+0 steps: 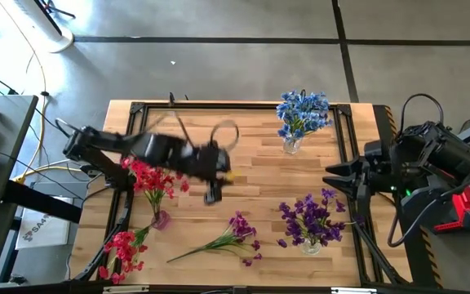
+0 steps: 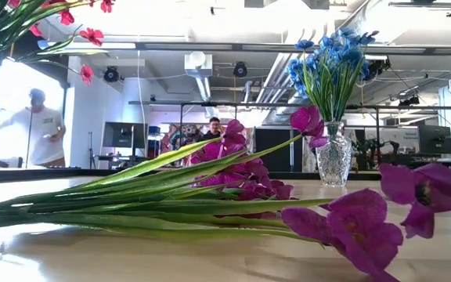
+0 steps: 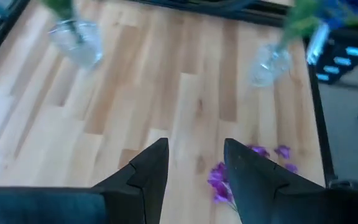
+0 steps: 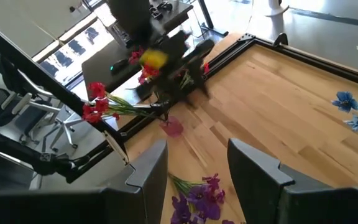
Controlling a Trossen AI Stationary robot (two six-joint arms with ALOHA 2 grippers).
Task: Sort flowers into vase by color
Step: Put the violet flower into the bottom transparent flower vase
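Observation:
My left gripper [image 1: 212, 196] [image 3: 194, 146] hovers open over the middle of the table with nothing between its fingers. A loose purple flower spray [image 1: 227, 241] [image 2: 210, 200] lies flat on the wood near the front edge; its blossoms [image 3: 219, 177] show just beyond my left fingers. Red flowers [image 1: 149, 178] [image 4: 95, 102] stand in a vase [image 1: 161, 219] at the left, blue flowers [image 1: 302, 113] [image 2: 331, 63] in a glass vase [image 2: 333, 160] at the back, and purple flowers [image 1: 310, 219] in a vase front right. My right gripper [image 1: 329, 175] [image 4: 194, 146] waits open, high at the right edge.
Some of the red flowers lean out of their vase toward the front left corner. A dark frame [image 1: 345, 139] runs around the tabletop. Bare wood lies between the blue vase and the loose purple spray. People [image 2: 41, 125] stand in the room beyond the table.

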